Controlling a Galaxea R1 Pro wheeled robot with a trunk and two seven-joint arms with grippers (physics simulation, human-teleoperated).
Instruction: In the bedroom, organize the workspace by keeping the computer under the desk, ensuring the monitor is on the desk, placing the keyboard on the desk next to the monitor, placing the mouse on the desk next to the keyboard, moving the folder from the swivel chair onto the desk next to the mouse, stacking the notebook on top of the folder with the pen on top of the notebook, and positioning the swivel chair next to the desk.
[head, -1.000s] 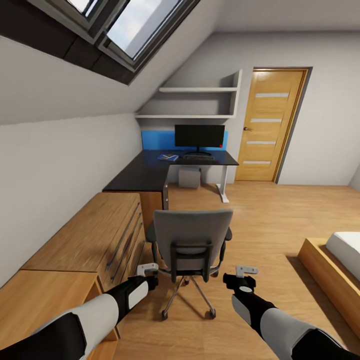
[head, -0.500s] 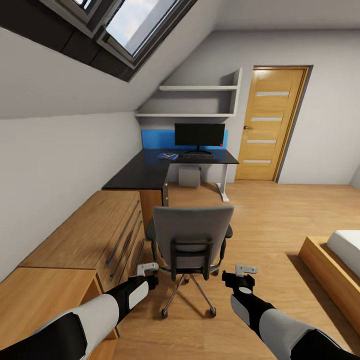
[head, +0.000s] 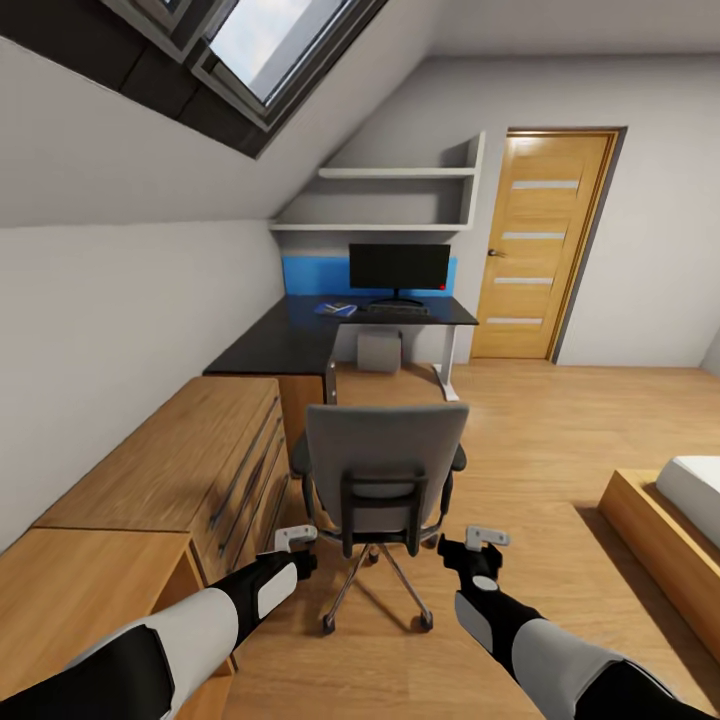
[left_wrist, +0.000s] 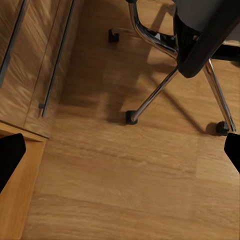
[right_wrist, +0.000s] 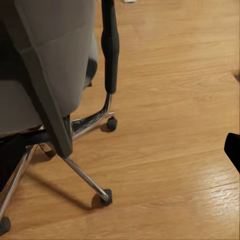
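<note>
Grey swivel chair (head: 383, 470) with tall back, black armrests and chrome star base stands on the oak floor (head: 540, 440), back toward the robot, just beside the oak drawer unit (head: 190, 470) and well apart from the black L-shaped worktop (head: 290, 345). Wide black monitor (head: 399, 268), slim keyboard (head: 397, 311) and bright blue folder (head: 335, 309) sit on it. Left claw (head: 297, 537) and right claw (head: 485, 538) hang low behind the chair, one to each side, both spread wide and holding nothing.

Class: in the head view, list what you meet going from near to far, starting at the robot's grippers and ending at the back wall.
left gripper and right gripper → swivel chair → desk → keyboard → monitor
</note>
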